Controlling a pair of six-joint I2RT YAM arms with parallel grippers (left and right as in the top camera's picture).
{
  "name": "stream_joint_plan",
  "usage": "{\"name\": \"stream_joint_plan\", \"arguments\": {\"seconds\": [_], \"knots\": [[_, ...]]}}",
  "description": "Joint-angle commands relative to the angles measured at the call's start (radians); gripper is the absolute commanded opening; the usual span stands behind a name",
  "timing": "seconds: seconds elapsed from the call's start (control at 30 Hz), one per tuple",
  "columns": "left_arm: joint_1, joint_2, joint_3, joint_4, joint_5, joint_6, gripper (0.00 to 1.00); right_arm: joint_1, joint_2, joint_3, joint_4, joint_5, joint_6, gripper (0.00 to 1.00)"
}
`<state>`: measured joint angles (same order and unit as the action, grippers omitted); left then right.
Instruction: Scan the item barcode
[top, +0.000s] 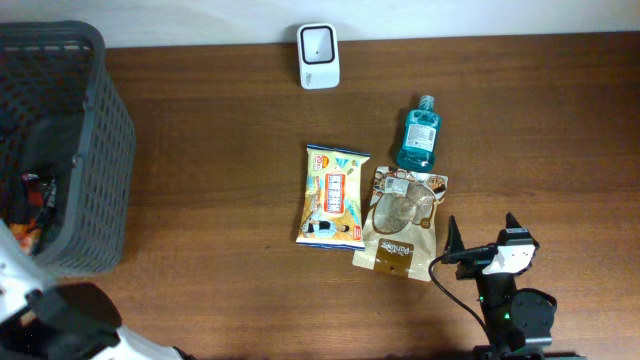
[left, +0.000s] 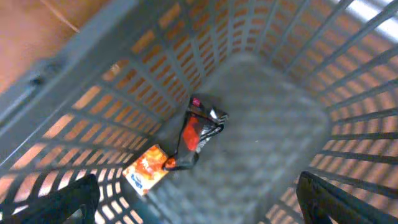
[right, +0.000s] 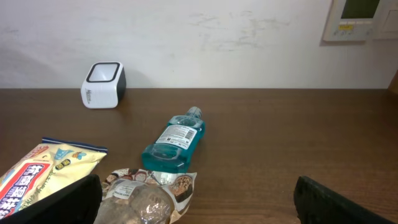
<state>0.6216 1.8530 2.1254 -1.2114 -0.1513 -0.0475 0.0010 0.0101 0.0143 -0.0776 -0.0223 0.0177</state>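
The white barcode scanner (top: 318, 55) stands at the table's far edge and shows again in the right wrist view as the scanner (right: 102, 85). Three items lie mid-table: a teal mouthwash bottle (top: 418, 135), a yellow snack pack (top: 335, 195) and a brown pouch (top: 402, 222). My right gripper (top: 482, 232) is open just right of the pouch (right: 146, 199), holding nothing. My left gripper (left: 199, 199) hangs open over the grey basket (left: 280, 124). Below it lie a red-and-black packet (left: 199, 134) and an orange packet (left: 148, 168).
The dark grey mesh basket (top: 100, 150) fills the table's left end, with packets (top: 30, 205) showing at its bottom. Behind the table is a white wall with a control panel (right: 357, 15). Bare wood lies between the basket and the three items.
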Motion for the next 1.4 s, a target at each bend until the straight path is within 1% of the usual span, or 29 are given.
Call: {"name": "stream_joint_plan", "arguments": {"seconds": [0.0, 0.07, 0.17, 0.23, 0.3, 0.33, 0.5, 0.53, 0.6, 0.63, 0.67, 0.73, 0.8, 0.83, 0.9, 1.1, 1.3, 1.37], "knots": [[0.019, 0.08, 0.005, 0.004, -0.01, 0.14, 0.94, 0.005, -0.006, -0.009, -0.002, 0.008, -0.006, 0.98], [0.019, 0.116, 0.005, 0.004, -0.011, 0.155, 0.9, 0.005, -0.006, -0.009, -0.002, 0.008, -0.006, 0.98], [0.021, 0.176, 0.005, 0.016, -0.011, 0.172, 0.89, 0.005, -0.006, -0.009, -0.001, 0.008, -0.006, 0.98], [0.023, 0.217, 0.004, 0.022, -0.01, 0.2, 0.87, 0.005, -0.006, -0.009, -0.002, 0.008, -0.006, 0.98], [0.022, 0.257, 0.003, 0.023, -0.011, 0.2, 0.87, 0.005, -0.006, -0.009, -0.001, 0.008, -0.006, 0.98], [0.021, 0.274, 0.003, 0.022, -0.011, 0.2, 0.85, 0.005, -0.006, -0.009, -0.001, 0.008, -0.006, 0.98], [0.013, 0.312, 0.002, 0.022, -0.022, 0.211, 0.84, 0.005, -0.006, -0.009, -0.001, 0.008, -0.006, 0.98], [0.011, 0.315, 0.002, 0.022, -0.023, 0.211, 0.79, 0.005, -0.006, -0.009, -0.001, 0.008, -0.006, 0.99], [0.008, 0.325, 0.002, 0.018, -0.023, 0.211, 0.78, 0.005, -0.006, -0.009, -0.001, 0.008, -0.006, 0.98], [0.005, 0.33, 0.0, 0.017, -0.027, 0.211, 0.75, 0.005, -0.006, -0.009, -0.001, 0.008, -0.006, 0.98], [0.001, 0.334, -0.001, 0.014, -0.035, 0.211, 0.75, 0.005, -0.006, -0.009, -0.001, 0.008, -0.006, 0.98], [-0.013, 0.338, -0.01, 0.016, -0.072, 0.211, 0.74, 0.005, -0.006, -0.009, -0.002, 0.008, -0.006, 0.98], [-0.033, 0.338, -0.027, 0.027, -0.133, 0.211, 0.77, 0.005, -0.006, -0.009, -0.001, 0.008, -0.006, 0.98], [-0.045, 0.338, -0.042, 0.037, -0.177, 0.211, 0.8, 0.005, -0.006, -0.009, -0.002, 0.008, -0.006, 0.98], [-0.061, 0.338, -0.074, 0.055, -0.238, 0.211, 0.82, 0.005, -0.006, -0.009, -0.001, 0.008, -0.006, 0.98], [-0.071, 0.339, -0.206, 0.116, -0.321, 0.211, 0.81, 0.005, -0.006, -0.009, -0.001, 0.008, -0.006, 0.98], [-0.071, 0.339, -0.33, 0.222, -0.478, 0.211, 0.79, 0.005, -0.006, -0.009, -0.002, 0.008, -0.006, 0.98], [-0.071, 0.339, -0.346, 0.256, -0.484, 0.215, 0.8, 0.005, -0.006, -0.009, -0.001, 0.008, -0.006, 0.98]]}}
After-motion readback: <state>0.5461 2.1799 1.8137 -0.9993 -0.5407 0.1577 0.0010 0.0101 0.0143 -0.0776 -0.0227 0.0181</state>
